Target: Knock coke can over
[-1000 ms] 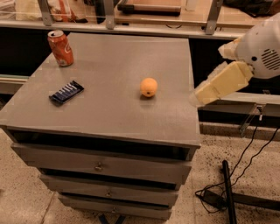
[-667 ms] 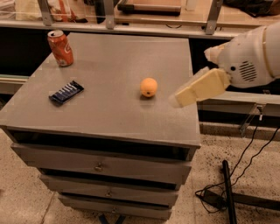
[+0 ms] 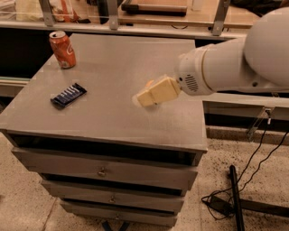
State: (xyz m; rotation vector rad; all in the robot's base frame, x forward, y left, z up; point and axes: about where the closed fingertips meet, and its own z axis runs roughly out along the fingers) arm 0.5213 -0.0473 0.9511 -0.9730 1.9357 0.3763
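The coke can [image 3: 62, 49], red-orange with white script and a silver top, stands upright at the far left corner of the grey cabinet top [image 3: 113, 58]. My gripper [image 3: 143, 98], cream-coloured on a large white arm, reaches in from the right and hangs over the middle of the top, well to the right of the can. The orange fruit is hidden behind the gripper.
A flat dark-blue snack wrapper [image 3: 68, 95] lies on the left part of the top, nearer than the can. Metal rail posts [image 3: 113, 13] stand behind the cabinet. Drawers [image 3: 104, 171] face front. Black cables and a pole [image 3: 235, 198] lie on the floor at right.
My arm has swung left from the cabinet's right edge to over its middle, covering the orange fruit. The can and the wrapper have not moved.
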